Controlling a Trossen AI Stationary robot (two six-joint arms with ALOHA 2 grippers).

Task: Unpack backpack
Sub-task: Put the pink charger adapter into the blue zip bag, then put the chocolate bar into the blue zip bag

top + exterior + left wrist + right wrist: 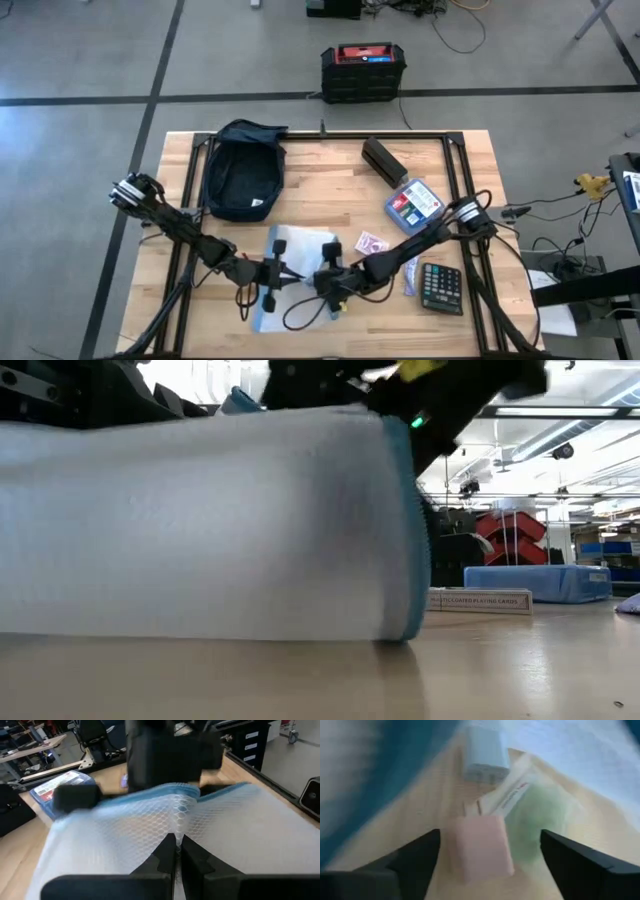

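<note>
The backpack [241, 169] sits at about 10 o'clock on the wooden table [330, 190], dark navy, lying flat with a small white logo near its lower edge. Only the high view shows it; the low view is mostly blocked by a white mesh pouch [200, 525] with a blue edge.

The left gripper [272, 272] sits around 6 o'clock, and its wrist view shows its fingers [165, 855] pinched together on that pouch's mesh. The right gripper [328, 280] is just beside it, spread wide open over the pouch's mouth; its wrist view alone shows what's inside: a pink block [482, 847], a pale blue charger [486, 752] and something green [540, 817].

Elsewhere there's a blue box [413, 203] at 3 o'clock, a calculator [440, 287] at 4, and a black crate [363, 72] on the grey floor beyond the table.
</note>
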